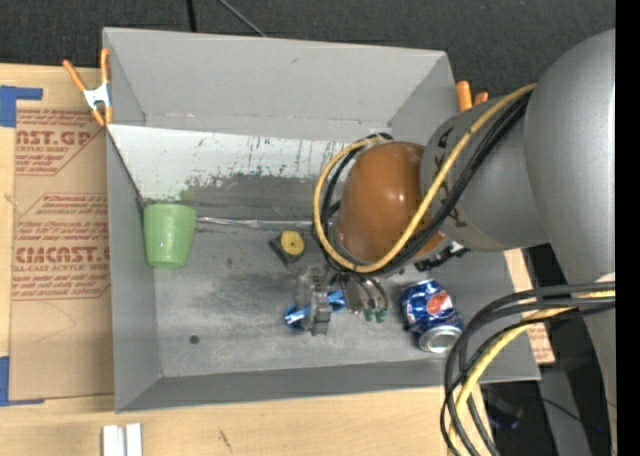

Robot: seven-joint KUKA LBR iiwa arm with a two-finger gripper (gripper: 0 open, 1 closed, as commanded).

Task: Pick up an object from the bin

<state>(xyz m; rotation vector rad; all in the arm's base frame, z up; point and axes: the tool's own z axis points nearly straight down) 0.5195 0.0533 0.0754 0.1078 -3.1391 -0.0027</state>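
Hanging low over the floor of the grey bin [250, 94], close to its front wall, the gripper [348, 300] sat just above a small blue and silver thing [303, 316]. Whether it was released or clenched could not be told. A crushed blue can [430, 316] lay just to its right, and a small yellow disc [291, 243] lay just behind. A green cup [168, 234] rested against the left wall, with bare floor between.
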